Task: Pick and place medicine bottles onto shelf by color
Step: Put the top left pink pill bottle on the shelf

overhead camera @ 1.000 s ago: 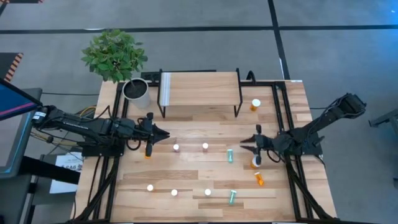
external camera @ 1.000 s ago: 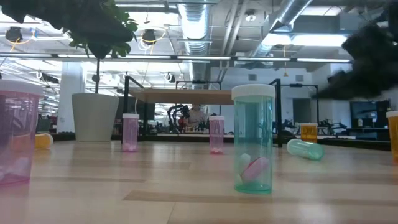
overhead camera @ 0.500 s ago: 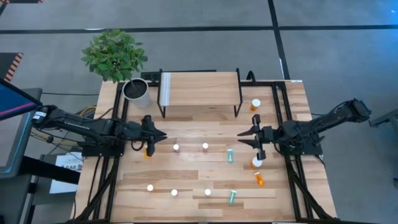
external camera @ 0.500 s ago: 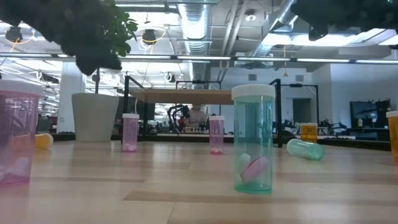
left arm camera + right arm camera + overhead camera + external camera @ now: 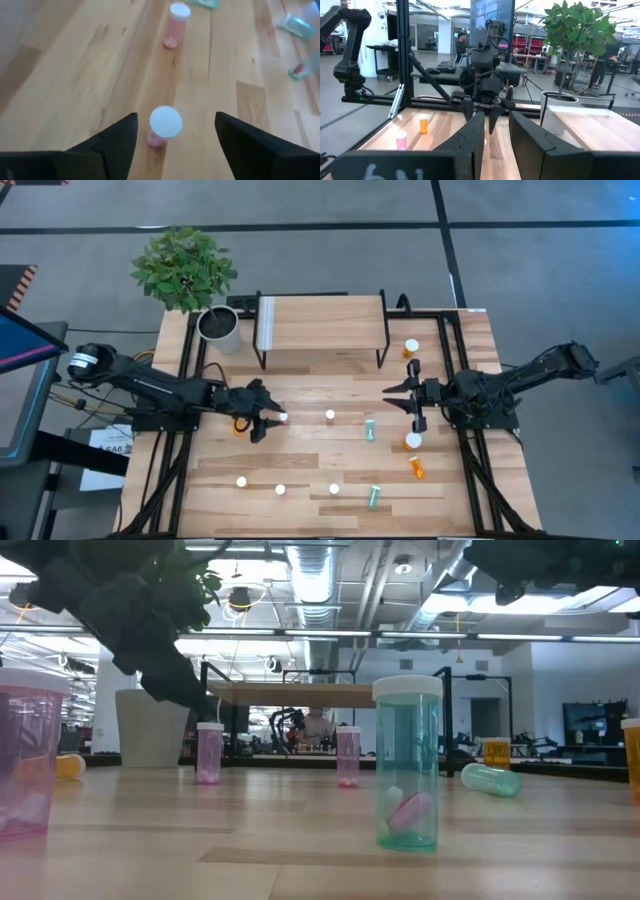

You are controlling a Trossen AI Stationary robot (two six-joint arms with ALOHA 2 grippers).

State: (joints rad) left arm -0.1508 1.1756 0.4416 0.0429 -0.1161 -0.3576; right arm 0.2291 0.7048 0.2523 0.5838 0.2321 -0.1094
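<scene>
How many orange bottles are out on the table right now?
4. One is off the shelf's right end, one is white-capped under the right arm, one lies just in front of that, and one sits beside the left arm. The arms could hide more.

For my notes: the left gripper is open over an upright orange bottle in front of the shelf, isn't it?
Not quite: the bottle between the open left gripper fingers is pink, not orange, as the left wrist view shows. It does stand upright in front of the shelf.
</scene>
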